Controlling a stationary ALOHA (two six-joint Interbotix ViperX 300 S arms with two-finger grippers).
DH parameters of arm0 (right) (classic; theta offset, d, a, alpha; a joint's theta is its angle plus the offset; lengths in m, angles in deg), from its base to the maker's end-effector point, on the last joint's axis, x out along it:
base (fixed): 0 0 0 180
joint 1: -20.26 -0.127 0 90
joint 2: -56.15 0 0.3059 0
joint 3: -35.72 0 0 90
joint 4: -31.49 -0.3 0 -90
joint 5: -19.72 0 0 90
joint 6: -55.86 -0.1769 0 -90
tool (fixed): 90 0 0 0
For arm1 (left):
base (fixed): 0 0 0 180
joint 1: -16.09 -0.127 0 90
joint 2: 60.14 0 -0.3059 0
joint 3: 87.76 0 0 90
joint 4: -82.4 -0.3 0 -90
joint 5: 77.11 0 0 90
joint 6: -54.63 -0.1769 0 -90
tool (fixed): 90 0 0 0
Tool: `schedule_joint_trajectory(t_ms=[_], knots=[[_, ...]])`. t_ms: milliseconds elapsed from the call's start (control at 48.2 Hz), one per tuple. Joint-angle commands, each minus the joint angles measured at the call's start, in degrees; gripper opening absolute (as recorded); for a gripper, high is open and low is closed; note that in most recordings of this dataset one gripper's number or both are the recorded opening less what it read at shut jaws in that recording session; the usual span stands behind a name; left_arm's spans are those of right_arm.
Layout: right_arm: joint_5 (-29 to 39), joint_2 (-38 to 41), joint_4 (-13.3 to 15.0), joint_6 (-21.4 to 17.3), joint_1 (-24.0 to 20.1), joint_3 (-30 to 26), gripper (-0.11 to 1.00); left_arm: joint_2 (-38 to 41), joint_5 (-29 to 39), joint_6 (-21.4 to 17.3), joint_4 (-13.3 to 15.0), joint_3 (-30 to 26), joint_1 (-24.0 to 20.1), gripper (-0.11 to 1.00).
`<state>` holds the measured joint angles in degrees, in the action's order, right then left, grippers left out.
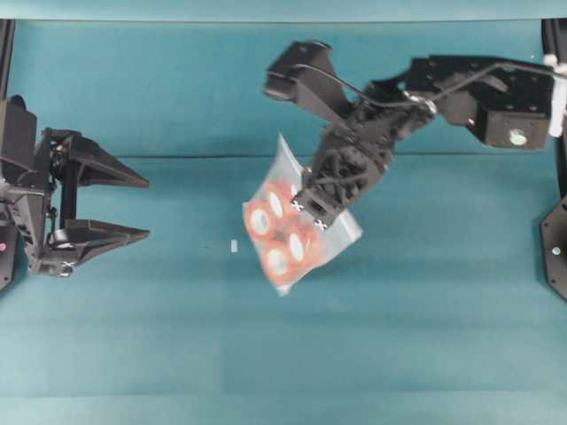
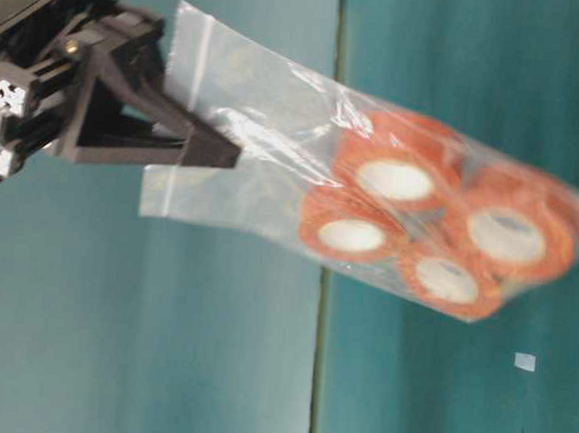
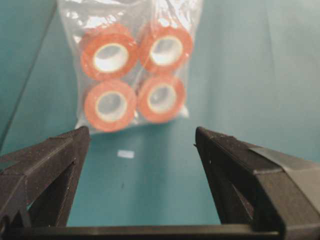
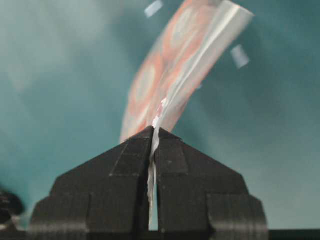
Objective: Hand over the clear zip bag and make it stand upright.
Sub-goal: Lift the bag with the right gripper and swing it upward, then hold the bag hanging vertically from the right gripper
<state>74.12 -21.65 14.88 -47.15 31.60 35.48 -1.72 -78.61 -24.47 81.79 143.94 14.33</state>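
The clear zip bag (image 1: 282, 237) holds four orange-red tape rolls with white cores and hangs in the air above the teal table. My right gripper (image 1: 312, 215) is shut on the bag's empty upper part. The right wrist view shows the plastic pinched between the closed jaws (image 4: 154, 132), with the bag (image 4: 175, 70) hanging beyond them. From table level the bag (image 2: 371, 203) tilts down to the right from the right gripper (image 2: 229, 157). My left gripper (image 1: 148, 209) is open and empty at the left, well apart from the bag. In its wrist view (image 3: 142, 137) the bag (image 3: 132, 70) is ahead.
A small white scrap (image 1: 234, 246) lies on the table between the left gripper and the bag; it also shows in the left wrist view (image 3: 125, 154) and from table level (image 2: 525, 361). A dark frame post (image 1: 556, 239) stands at the right edge.
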Motion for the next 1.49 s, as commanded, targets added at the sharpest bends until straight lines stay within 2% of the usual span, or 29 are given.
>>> schedule_joint_trajectory(t_ms=[0,187,601,684,892,1472], knots=[[2.7,0.1,1.9,2.2,0.0,-4.4,0.00,-0.1,-0.2,-0.2,-0.2,-0.6,0.1,0.92],[7.7,2.0,3.8,8.3,-0.1,-8.0,0.00,-0.1,-0.2,0.0,-0.1,-0.6,0.1,0.92],[8.5,3.3,5.4,25.4,-0.4,-10.4,0.00,-0.1,-0.2,0.5,-0.2,-0.6,0.0,0.91],[9.0,3.3,5.4,27.6,-0.4,-10.3,0.00,-0.1,-0.3,0.5,-0.2,-0.6,0.0,0.91],[9.6,3.4,5.4,29.3,-0.7,-10.4,0.00,0.2,-0.3,0.5,-0.1,-0.6,-0.2,0.91],[9.6,3.9,7.0,29.0,-4.0,-10.1,0.00,0.3,-0.3,0.6,-0.2,-0.6,-0.6,0.91]])
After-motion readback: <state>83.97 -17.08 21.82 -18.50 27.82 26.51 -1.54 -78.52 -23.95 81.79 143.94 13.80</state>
